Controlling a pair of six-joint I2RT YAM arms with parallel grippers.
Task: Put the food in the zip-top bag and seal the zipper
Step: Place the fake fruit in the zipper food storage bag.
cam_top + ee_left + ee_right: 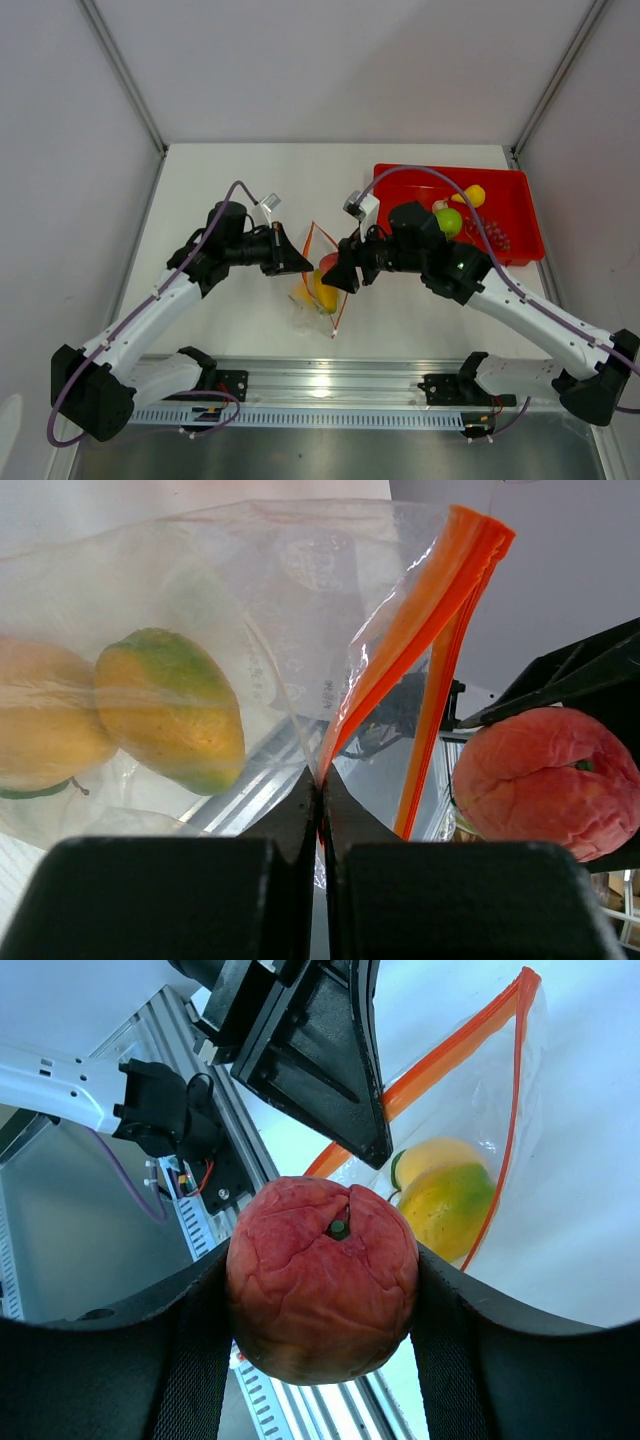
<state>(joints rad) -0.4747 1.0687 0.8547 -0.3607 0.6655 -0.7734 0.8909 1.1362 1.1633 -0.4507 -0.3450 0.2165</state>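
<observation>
Clear, crinkly plastic zip-top bag (303,312) sits at the centre of the overhead view. Its mouth is held up by the left tool (320,792), whose black fingers are pressed together on the film right at the thin orange-red zipper (425,620). Facing it from the right of the frame, the right tool (338,276) is clamped around a wrinkled, pinkish-red round toy fruit (320,1280) with a small green stem. The fruit is poised just beside the open mouth, not yet inside.

Two pieces already lie in the bag: a yellow-and-green toy mango (175,710) and, at the left edge of the left-wrist view, a yellow-orange fruit (40,725). Further out, a red rectangular plastic tray (505,195) at upper right on the white table (230,190) holds a green apple (449,221), a yellow pear (474,195) and purple grapes (492,236).

Judging by its folds, the bag is light, limp and slippery, and likely to sag shut if released. The stiffer zipper strip looks the surest place to hold it, one lip to each side to keep the mouth wide. The red fruit appears light and slightly soft, round enough to roll, so a grip across its middle seems right.

Faint small print shows on the film near the zipper, too blurred to read; no brand is legible.
</observation>
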